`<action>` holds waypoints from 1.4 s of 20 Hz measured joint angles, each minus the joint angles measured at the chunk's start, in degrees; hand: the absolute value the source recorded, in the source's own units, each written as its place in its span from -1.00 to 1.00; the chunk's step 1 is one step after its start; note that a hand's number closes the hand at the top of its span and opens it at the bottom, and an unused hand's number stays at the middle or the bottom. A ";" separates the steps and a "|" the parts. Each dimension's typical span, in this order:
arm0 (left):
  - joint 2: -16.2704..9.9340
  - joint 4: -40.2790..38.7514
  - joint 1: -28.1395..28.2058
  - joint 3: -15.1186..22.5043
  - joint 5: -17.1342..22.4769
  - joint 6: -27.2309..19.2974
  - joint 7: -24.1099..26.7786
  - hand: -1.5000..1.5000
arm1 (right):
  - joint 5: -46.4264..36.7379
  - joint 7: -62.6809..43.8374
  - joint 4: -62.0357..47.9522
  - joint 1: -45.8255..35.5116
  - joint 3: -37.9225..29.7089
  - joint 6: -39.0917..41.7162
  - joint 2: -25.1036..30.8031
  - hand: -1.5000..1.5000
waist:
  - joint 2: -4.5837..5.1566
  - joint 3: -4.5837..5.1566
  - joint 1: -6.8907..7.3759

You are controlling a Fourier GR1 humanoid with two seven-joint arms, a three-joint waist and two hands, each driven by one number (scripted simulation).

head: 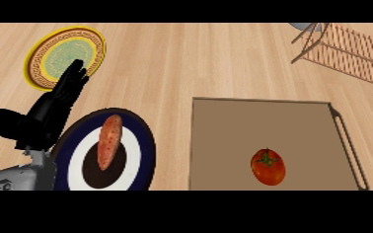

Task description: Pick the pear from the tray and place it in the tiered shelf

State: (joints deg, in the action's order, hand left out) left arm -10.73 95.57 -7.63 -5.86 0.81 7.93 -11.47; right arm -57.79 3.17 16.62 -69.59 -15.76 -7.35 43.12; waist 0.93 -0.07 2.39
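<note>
The left hand [58, 103] stood at the left side of the head view, fingers straight and pointing up the counter, holding nothing; its fingertips overlapped the lower edge of a yellow-rimmed plate [65, 55] with a green patterned centre, which lay at the upper left of the wooden counter [197, 59]; the grey forearm came in from the lower left corner. The right hand showed nowhere in the view.

Just right of the left hand lay a dark-blue-rimmed plate [142, 148] with a white ring and a dark centre; on it rested an elongated orange-brown vegetable [109, 140], lying roughly lengthwise up the plate, perhaps a sweet potato.

A brown tray [255, 123] with a metal handle along its right edge filled the lower right; on it, toward the near edge, sat a round red fruit [267, 167] with a green stem, which looked more like a tomato than a pear; it was the only thing on the tray, well apart from the left hand.

The tiered shelf [339, 49], a wire rack, stood at the upper right corner, partly cut off by the view's edge.
</note>
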 measured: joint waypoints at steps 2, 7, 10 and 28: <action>0.43 0.99 1.00 0.59 -0.52 -0.31 -0.15 0.00 | -0.07 -2.16 -0.76 0.78 -0.67 -2.28 0.93 1.00 | -0.05 -0.01 -0.01; 0.85 1.19 1.67 0.74 -0.73 -0.46 0.52 0.00 | -3.07 -10.01 -1.87 2.83 0.24 -8.90 3.27 -1.00 | 0.02 0.09 -0.12; 1.05 1.43 1.47 1.05 -0.98 -0.66 0.29 0.00 | -10.64 -11.76 -4.02 4.67 7.32 -4.54 5.60 -1.00 | 0.12 0.22 -0.08; 1.24 0.89 1.72 0.51 -1.20 -0.88 0.41 0.00 | -3.26 -21.91 0.61 -6.86 -1.72 -5.03 9.61 -1.00 | -0.61 0.04 -0.94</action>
State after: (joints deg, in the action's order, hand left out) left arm -9.49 96.47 -5.91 -5.35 -0.39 7.05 -11.06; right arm -61.06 -18.74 17.22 -76.45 -17.48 -12.38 52.73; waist 0.32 -0.02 1.46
